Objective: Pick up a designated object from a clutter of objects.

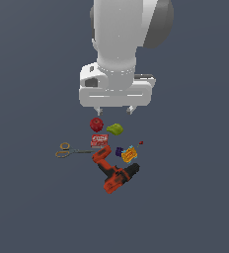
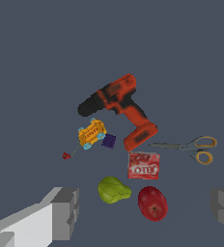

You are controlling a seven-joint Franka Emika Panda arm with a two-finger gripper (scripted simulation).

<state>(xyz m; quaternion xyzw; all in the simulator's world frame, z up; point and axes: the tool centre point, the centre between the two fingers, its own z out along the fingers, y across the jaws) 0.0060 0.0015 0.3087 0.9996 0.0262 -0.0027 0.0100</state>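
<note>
The end effector [image 1: 115,110] is held wide apart above the clutter, with nothing gripped. The scissors [image 1: 69,150] are laid flat on the surface [image 1: 32,197], at the exterior view's left of the drill [image 1: 114,173], blades pointed toward it.

Legible white text on red box [image 2: 144,165].

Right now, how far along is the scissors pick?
Nothing looks done: the scissors lie flat at the clutter's edge on the exterior view's left, blade tips near the drill. In hand: nothing; the claw hangs open and empty above the apple and green lump. Left: shift over the scissors, descend, close, lift.
</note>
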